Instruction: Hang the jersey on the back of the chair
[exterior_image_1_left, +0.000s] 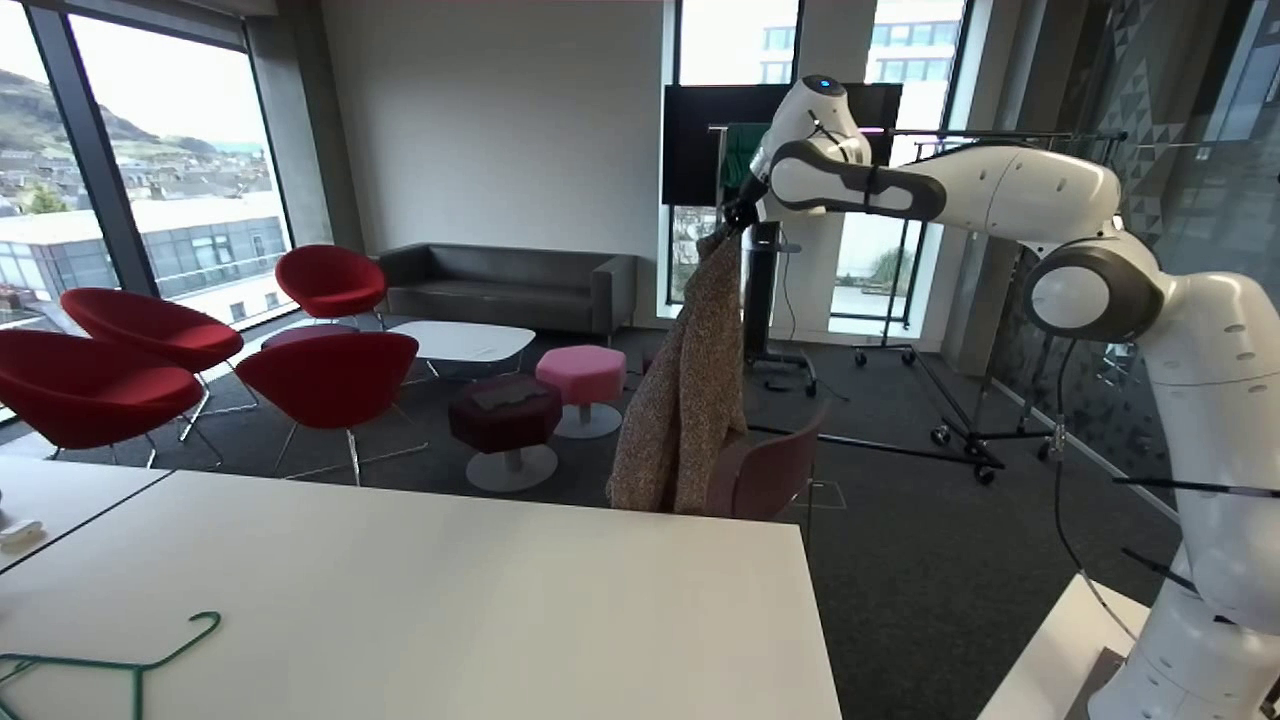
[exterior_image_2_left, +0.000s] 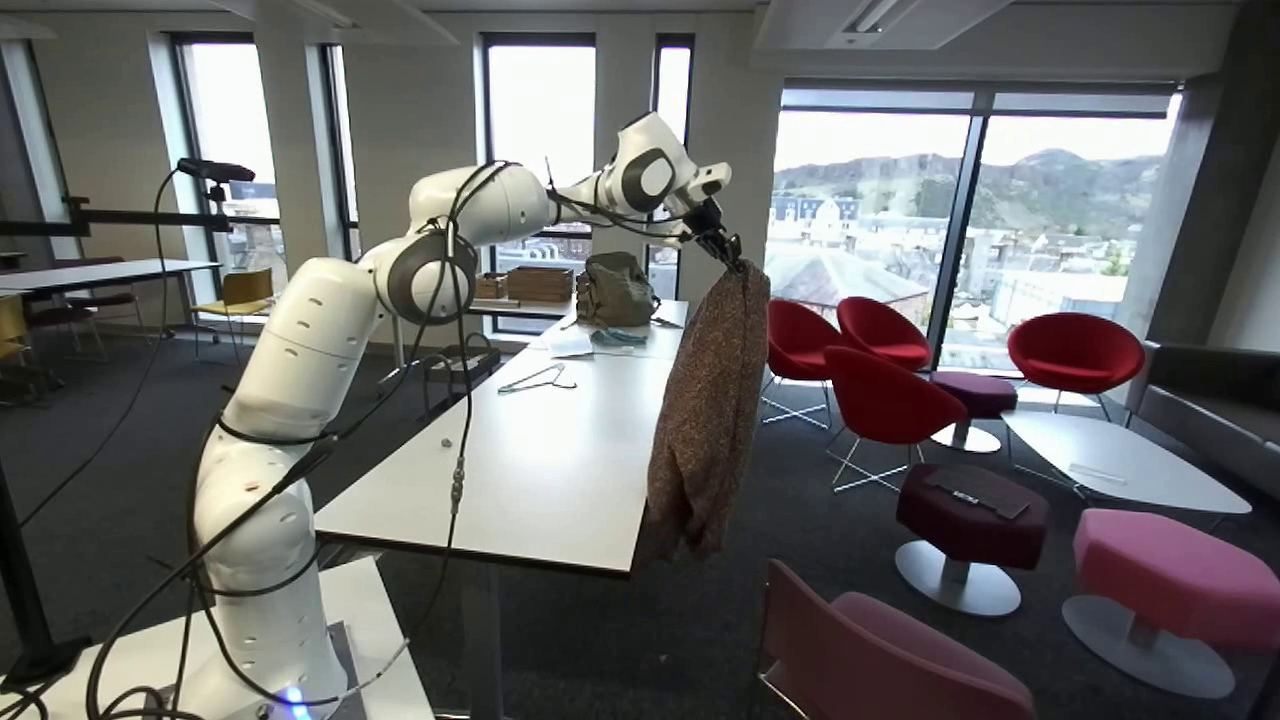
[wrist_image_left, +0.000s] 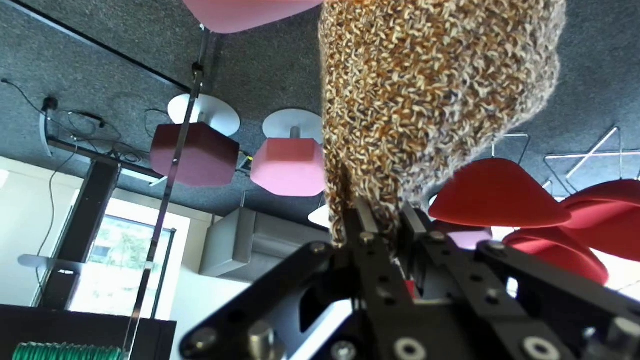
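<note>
Holding jersey (exterior_image_2_left: 710, 400) up by gathered end: fingers (wrist_image_left: 366, 217) clamped on it, rest hanging just beside counter (exterior_image_2_left: 560, 480) edge, apart from maroon chair (exterior_image_2_left: 870, 655). Picking up looks done, we judge; carrying across, draping over maroon chair's back, letting go remain. We count one jersey, one maroon chair, four red lounge chairs (exterior_image_1_left: 330, 385), four stools (exterior_image_2_left: 1175, 580), one green hanger (exterior_image_1_left: 138, 668) on counter.

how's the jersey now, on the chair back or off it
Off it. The jersey hangs from the gripper, and an exterior view shows floor between the jersey and the chair back.
</note>
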